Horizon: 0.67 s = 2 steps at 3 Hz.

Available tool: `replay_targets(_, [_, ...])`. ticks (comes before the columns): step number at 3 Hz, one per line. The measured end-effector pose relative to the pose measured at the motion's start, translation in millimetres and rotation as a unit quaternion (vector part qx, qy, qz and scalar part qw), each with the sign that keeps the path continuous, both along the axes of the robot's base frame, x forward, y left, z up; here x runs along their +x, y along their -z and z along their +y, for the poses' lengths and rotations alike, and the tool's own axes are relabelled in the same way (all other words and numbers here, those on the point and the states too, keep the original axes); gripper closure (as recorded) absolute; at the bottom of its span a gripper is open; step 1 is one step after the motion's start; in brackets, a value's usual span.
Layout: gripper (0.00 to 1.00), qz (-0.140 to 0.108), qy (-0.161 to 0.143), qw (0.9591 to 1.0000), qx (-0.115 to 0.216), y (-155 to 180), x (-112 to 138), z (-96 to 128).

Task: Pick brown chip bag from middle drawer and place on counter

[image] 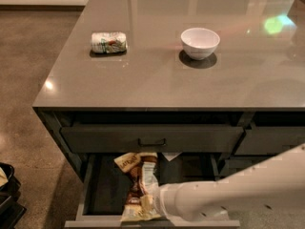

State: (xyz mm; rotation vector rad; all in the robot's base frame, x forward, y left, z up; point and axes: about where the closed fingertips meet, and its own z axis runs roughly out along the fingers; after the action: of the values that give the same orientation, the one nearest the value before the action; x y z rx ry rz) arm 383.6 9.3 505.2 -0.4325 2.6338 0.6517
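The brown chip bag stands tilted in the open middle drawer, its tan top end up by the drawer above and its pale lower end at the front rim. My gripper reaches in from the right at the end of the white arm and is pressed against the bag's lower right side. It looks shut on the bag, with its fingertips hidden behind the foil. The grey counter lies above.
A small white-and-green can lies on its side at the counter's left and a white bowl stands mid-counter. A closed drawer with a slot handle sits right above the open one. A black object is on the floor at left.
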Motion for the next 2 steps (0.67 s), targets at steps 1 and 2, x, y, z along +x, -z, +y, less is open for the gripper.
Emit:
replay_targets(1, [1.0,0.015,0.035,0.9986,-0.039,-14.8,-42.1,-36.2])
replay_targets(2, [1.0,-0.004,0.042,0.9969,-0.066,-46.0,-57.2,-61.2])
